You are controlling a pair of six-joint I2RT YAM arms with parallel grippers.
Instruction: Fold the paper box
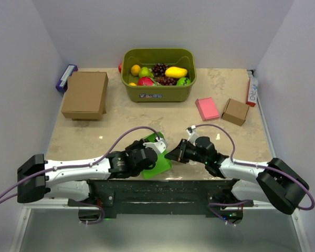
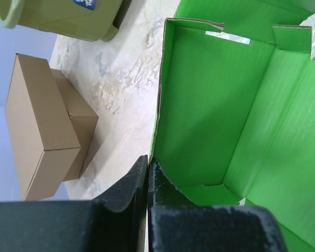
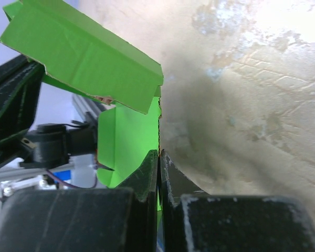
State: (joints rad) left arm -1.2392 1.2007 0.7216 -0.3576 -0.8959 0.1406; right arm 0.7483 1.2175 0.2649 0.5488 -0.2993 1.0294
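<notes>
Both pincers are clenched on thin card. The left pincer (image 2: 148, 167) nips an upright wall edge of the bright green paper box (image 2: 215, 105), and the right pincer (image 3: 159, 160) nips another edge of it. That box sits at the middle of the tabletop's near edge, between the wrists. Folding looks about half done: floor and side walls stand, but flaps hang loose and nothing is tucked shut. Farther off, a flat pink box (image 1: 207, 108) and a small brown cardboard box (image 1: 235, 111) lie toward the right edge, and a large brown cardboard box (image 1: 85, 94) toward the left. An olive plastic bin (image 1: 173, 92) of fruit stands at the far edge. Its blue-and-white sticker (image 1: 147, 96) and the print on a white-and-red carton (image 1: 251, 90) at the right edge are too small to read.
</notes>
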